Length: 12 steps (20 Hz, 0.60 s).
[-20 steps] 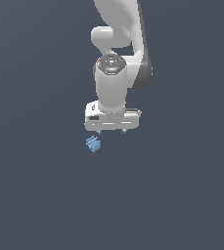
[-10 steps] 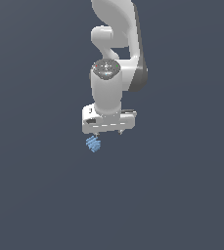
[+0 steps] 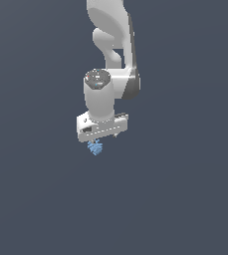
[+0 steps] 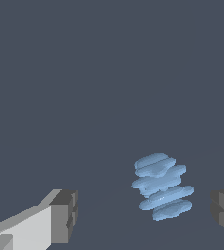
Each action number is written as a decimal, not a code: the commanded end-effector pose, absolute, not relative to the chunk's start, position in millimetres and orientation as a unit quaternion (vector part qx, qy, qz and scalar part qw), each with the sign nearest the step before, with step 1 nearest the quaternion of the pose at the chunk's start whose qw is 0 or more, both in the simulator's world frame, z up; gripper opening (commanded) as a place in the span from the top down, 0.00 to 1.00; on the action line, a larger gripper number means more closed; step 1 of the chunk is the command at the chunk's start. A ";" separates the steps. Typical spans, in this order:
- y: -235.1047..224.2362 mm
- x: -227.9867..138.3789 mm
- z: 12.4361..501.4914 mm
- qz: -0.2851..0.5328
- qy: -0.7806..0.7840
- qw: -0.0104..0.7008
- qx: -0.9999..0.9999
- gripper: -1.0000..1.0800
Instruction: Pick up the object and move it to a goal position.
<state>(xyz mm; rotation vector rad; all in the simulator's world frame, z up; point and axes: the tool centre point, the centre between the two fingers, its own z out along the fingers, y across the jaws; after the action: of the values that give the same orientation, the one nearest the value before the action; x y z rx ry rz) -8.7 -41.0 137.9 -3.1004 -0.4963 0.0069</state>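
Observation:
The object is a tiny light-blue ribbed lump, like a stack of thin fins, lying on the dark grey floor. In the exterior view it shows just below the white gripper's body, partly covered by it. In the wrist view the object lies between the two grey fingertips, nearer one of them, touching neither. The gripper is open and empty; in the exterior view its fingertips show just below its own body.
The white arm rises from the gripper toward the top of the exterior view. The floor is a plain dark grey surface with nothing else showing on it.
The gripper has moved toward the exterior view's left and come over the object, which has stayed in place. Its body now overlaps the object's top.

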 end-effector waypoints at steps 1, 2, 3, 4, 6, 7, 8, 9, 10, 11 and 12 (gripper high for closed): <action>-49.7 -10.8 130.0 0.002 -0.185 0.000 -0.983 0.04; -53.1 -11.7 126.9 0.002 -0.196 0.000 -0.981 0.04; -56.5 -12.6 123.8 0.002 -0.206 0.000 -0.978 0.04; -59.8 -13.6 120.7 0.002 -0.217 0.000 -0.976 0.04; -66.3 -15.6 114.6 0.001 -0.238 0.000 -0.971 0.04; -69.3 -16.5 111.8 0.001 -0.247 0.000 -0.969 0.04; -72.1 -17.5 109.2 0.001 -0.256 0.000 -0.967 0.04; -74.6 -18.4 106.8 0.001 -0.264 0.000 -0.964 0.04; -77.1 -19.3 104.5 0.001 -0.272 0.000 -0.962 0.04; -79.3 -20.1 102.4 0.001 -0.280 0.000 -0.960 0.04; -81.3 -20.9 100.4 0.001 -0.286 0.000 -0.958 0.04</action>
<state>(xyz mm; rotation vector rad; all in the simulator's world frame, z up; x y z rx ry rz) -19.7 -78.1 103.6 -3.0212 -0.8615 0.0034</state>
